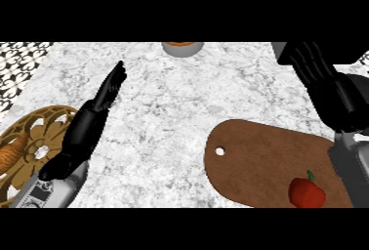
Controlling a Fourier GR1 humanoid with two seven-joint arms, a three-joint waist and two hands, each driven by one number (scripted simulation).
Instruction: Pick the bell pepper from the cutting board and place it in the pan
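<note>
Red bell pepper [308, 192] with green stem sits on the brown cutting board [259, 156], near the board's 5 o'clock edge, low right in my head view. Stem points up toward 12. Nothing is holding it. The board has a small hole [220, 151] at its 9 o'clock end and lies flat on the marbled white tabletop [194, 97].

My right hand [324, 83] comes in from the right side and stretches toward 12 o'clock, fingers straight and relaxed, holding nothing. It's well above the pepper in the view, toward 12 from it, not touching. The grey right forearm [352, 166] runs just beside the pepper at its 3 o'clock and overlaps the board's right edge.

My left hand [97, 117] is on the left, fingers straight and held together, tips pointing to about 1 o'clock, empty. It's well apart from the board, toward 9 o'clock from it.

Other stuff: a golden openwork round piece [36, 132] at the far left edge, partly under the left forearm, can't tell what it is; something orange-brown [10, 154] rests on it. At 12 o'clock, top edge, a grey round container [181, 49] with orange contents, cut off. Patterned black-and-white surface [18, 68] in the upper left corner beyond the tabletop.

I see no pan I can identify for certain.
</note>
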